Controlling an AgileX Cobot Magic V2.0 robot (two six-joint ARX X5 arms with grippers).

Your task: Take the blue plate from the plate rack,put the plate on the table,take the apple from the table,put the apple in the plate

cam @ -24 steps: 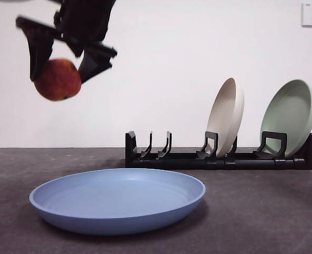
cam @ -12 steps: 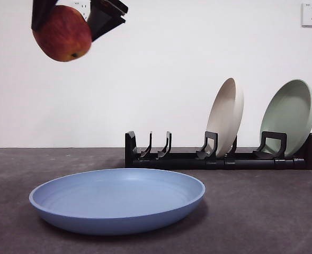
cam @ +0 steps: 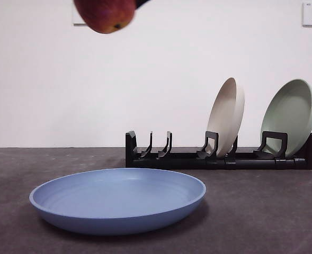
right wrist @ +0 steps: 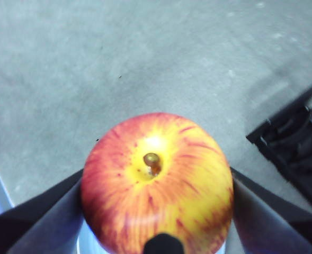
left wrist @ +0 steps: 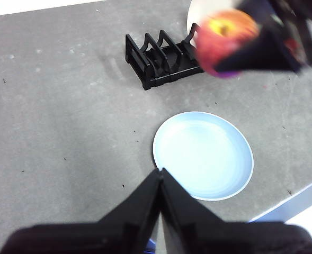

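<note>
Red apple [right wrist: 157,182] is sitting pinched in my right gripper [right wrist: 157,233], high above the blue plate [cam: 117,198]; releasing here risks bouncing it out.

The apple [right wrist: 157,182] is coloured red with yellow-orange streaks radiating from a brown stem. The flat plate [cam: 117,200] is finished in matte powder blue. The rack [cam: 219,155] is black. The racked plates are beige [cam: 225,116] and pale green [cam: 289,115]. The tabletop [cam: 261,211] is mottled dark grey.
</note>
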